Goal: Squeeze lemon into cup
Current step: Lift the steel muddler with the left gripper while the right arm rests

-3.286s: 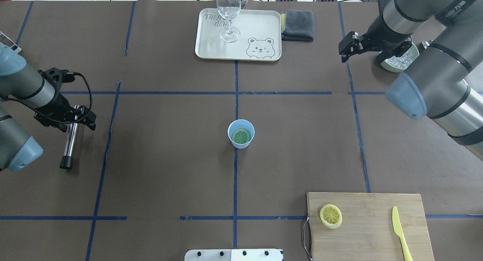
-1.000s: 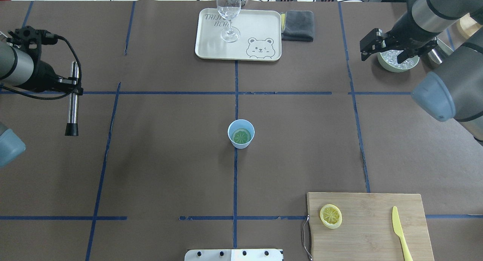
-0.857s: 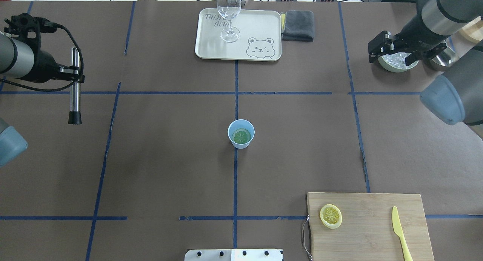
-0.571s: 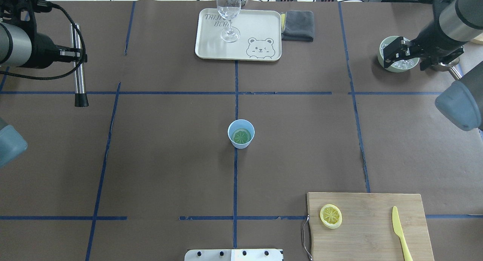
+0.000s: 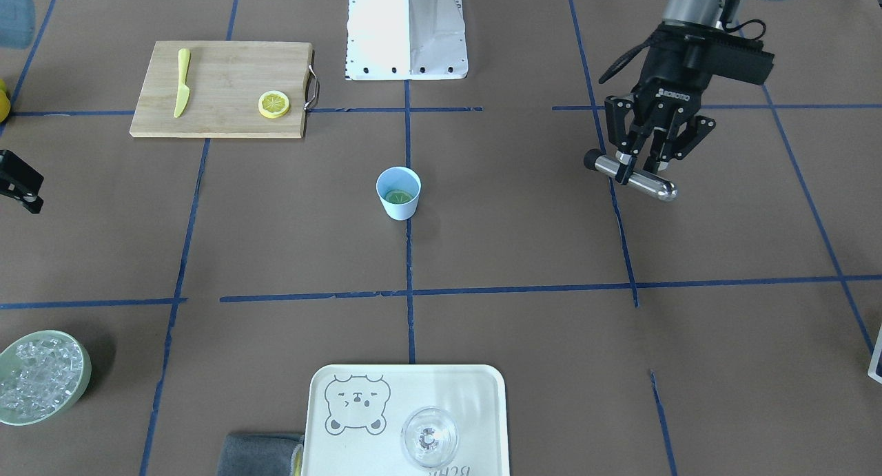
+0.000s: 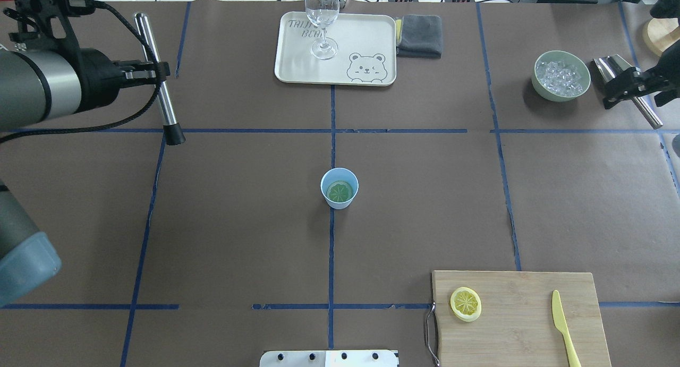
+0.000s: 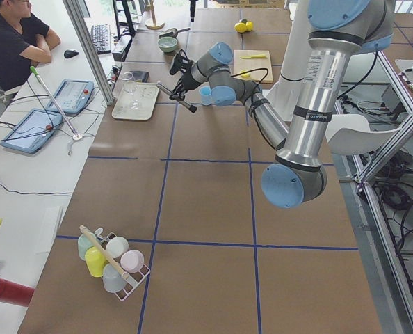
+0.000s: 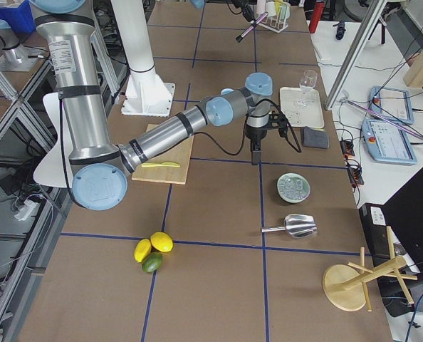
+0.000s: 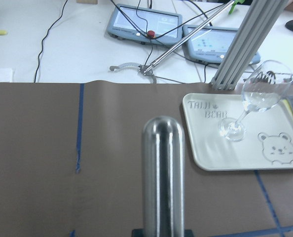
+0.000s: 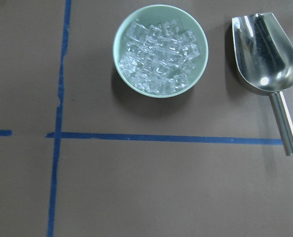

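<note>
The pale-blue cup (image 6: pixel 348 177) stands at the table's middle, also in the front view (image 5: pixel 398 208). A greenish lemon slice (image 6: pixel 340 191) lies flat inside it (image 5: pixel 399 197). A second yellow lemon slice (image 6: pixel 466 304) lies on the wooden cutting board (image 6: pixel 523 324). My left gripper (image 6: pixel 154 71) is shut on a steel rod with a black tip (image 6: pixel 162 93), held above the table at the far left (image 5: pixel 637 173). The rod shows in the left wrist view (image 9: pixel 163 173). My right gripper (image 6: pixel 640 88) is open and empty at the far right edge, over a metal scoop.
A cream bear tray (image 6: pixel 366 43) with a clear glass (image 6: pixel 322 16) and a grey cloth (image 6: pixel 419 35) sit at the far middle. A green bowl of ice (image 6: pixel 562 82) and a metal scoop (image 10: pixel 267 54) are at the far right. A yellow plastic knife (image 6: pixel 563 324) lies on the board.
My left gripper has lifted the steel rod and carried it away from the left edge, farther and to the right. My right gripper has moved right, past the ice bowl.
</note>
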